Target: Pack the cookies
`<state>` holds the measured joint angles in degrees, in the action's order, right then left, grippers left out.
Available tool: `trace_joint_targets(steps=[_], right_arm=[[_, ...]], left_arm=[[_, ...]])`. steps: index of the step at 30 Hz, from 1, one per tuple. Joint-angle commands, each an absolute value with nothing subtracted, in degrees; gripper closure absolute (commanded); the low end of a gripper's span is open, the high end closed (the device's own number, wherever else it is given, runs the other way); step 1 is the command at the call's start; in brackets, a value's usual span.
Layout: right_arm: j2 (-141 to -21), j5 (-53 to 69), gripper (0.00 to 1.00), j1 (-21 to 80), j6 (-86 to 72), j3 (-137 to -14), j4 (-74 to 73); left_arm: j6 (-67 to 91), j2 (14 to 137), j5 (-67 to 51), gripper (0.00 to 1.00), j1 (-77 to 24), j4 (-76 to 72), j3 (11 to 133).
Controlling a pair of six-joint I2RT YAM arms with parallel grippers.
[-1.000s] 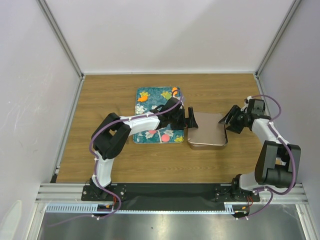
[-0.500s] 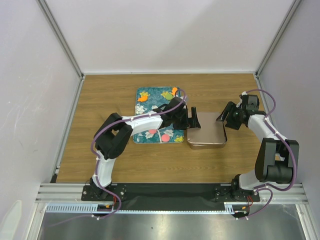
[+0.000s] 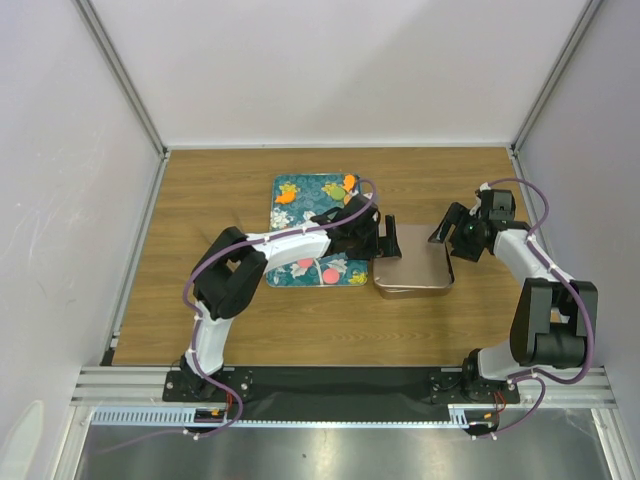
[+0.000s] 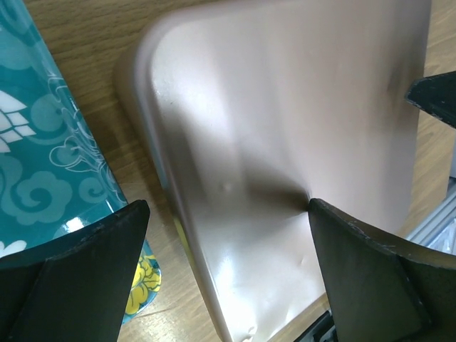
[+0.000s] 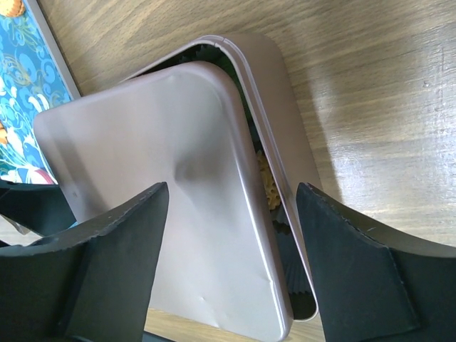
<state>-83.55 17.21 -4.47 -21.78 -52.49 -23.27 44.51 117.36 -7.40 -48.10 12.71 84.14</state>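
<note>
Right tool (image 5: 232, 187) over lid (image 5: 142, 142), tin (image 5: 279, 107) beneath

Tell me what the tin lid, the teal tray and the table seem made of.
Tin lid: probably thin metal, satin beige, with soft highlights and small dents. Teal tray: glossy printed surface; plastic or lacquered metal, unclear. Table: wood or wood-look laminate, matte, grain visible.

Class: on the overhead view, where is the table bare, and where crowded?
Bare: left of the tray, to the wall; behind tray and tin, to the back wall; the strip nearer the arm bases. Crowded: between tray and tin, where the left gripper sits, and the tin's right edge, by the right gripper.
</note>
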Motion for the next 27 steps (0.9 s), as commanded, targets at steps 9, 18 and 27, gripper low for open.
trace_joint_targets(steps=[9,18,27], right_arm=[[-80.9,16.3,0.17,-4.4,-19.7,-53.3,-23.2],[-80.8,17.0,0.17,-5.4,-18.8,-53.5,-23.5],[-80.2,18.0,0.16,-4.7,-18.5,-52.5,-23.4]], left_arm=[[39.6,111.7,-9.6,0.0,-48.5,5.5,78.7],[38.4,111.7,-10.7,0.0,-48.4,5.2,80.6],[41.0,115.2,-8.9,0.0,-48.4,13.2,88.4]])
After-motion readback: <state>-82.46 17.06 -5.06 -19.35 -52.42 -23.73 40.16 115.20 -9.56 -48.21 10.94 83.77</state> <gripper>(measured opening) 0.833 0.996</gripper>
